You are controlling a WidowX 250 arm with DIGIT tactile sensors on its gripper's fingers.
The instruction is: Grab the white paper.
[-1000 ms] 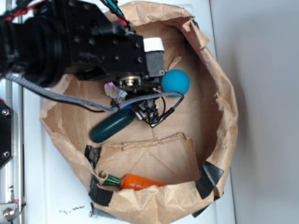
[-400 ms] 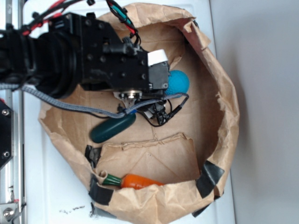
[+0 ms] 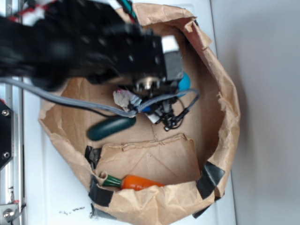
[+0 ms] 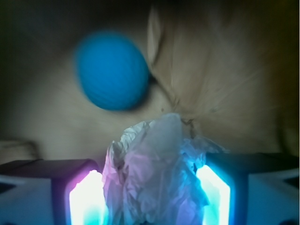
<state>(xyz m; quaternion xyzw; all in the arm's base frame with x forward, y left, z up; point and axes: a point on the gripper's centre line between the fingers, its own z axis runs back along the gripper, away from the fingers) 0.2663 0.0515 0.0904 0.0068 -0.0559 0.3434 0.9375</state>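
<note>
While the white paper (image 4: 152, 176) sits low in the centre of the wrist view, wedged between our two lit fingers (image 4: 86, 199), we read the gripper (image 4: 150, 201) as closed on the wad. In the exterior view the paper (image 3: 125, 98) shows as a pale scrap below the blurred arm, inside the brown paper bag (image 3: 220, 93). The wad is soft and springy, so it may slip out, and the blue ball (image 4: 112, 70) in the upper left could get knocked.
</note>
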